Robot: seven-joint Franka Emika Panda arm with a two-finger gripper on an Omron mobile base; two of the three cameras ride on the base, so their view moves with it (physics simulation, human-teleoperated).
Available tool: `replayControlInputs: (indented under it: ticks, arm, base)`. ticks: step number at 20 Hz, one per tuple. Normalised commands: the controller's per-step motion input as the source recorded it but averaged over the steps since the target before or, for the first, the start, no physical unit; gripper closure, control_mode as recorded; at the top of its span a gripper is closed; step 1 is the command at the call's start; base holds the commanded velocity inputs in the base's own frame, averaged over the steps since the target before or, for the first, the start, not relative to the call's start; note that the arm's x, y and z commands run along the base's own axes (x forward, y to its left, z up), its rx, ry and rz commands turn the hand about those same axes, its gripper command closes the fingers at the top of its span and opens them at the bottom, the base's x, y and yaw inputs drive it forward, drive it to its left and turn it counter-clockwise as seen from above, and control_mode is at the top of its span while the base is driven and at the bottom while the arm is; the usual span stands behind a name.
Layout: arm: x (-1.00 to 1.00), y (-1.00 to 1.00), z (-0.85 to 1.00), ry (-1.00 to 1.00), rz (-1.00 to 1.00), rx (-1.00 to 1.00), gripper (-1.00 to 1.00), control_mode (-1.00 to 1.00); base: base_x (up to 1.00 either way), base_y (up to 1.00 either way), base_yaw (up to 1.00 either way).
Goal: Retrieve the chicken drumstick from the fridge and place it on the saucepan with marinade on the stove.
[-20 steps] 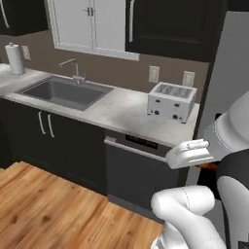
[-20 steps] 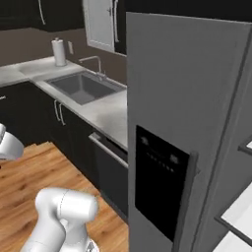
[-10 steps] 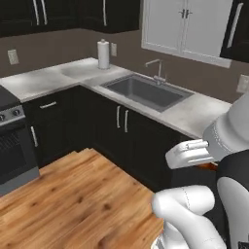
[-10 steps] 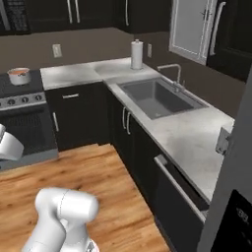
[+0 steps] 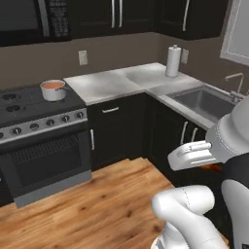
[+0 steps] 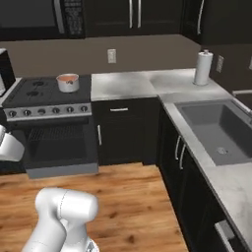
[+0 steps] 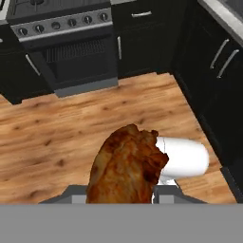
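Gripper (image 7: 124,197) clenched on the chicken drumstick (image 7: 127,166), carried high over the floor because the saucepan (image 5: 53,90) of marinade (image 5: 52,85) sits across on the stove (image 5: 34,107).

Glossy white rounded arm (image 5: 187,214), smooth bulbous links, dark joint sections

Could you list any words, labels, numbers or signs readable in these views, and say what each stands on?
None can be read.
The microwave panel has small pale marks, too blurred to read.
The stove knobs carry no legible marking.
The saucepan, paper towel roll and wall outlet are unmarked.
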Motion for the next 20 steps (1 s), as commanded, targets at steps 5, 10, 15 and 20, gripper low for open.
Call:
replayControlInputs:
  ticks: [5, 10, 15, 20]
  arm:
    - [0.0, 0.0, 0.0, 0.0, 0.0, 0.0, 1.0, 1.0]
    - [0.0, 0.0, 0.0, 0.0, 0.0, 0.0, 1.0, 1.0]
    - [0.0, 0.0, 0.0, 0.0, 0.0, 0.0, 1.0, 1.0]
    - [0.0, 0.0, 0.0, 0.0, 0.0, 0.0, 1.0, 1.0]
  base:
    - [1.0, 0.21, 0.35]
    - [1.0, 0.03, 0.22]
    - [1.0, -0.01, 0.13]
    - [1.0, -0.01, 0.05]
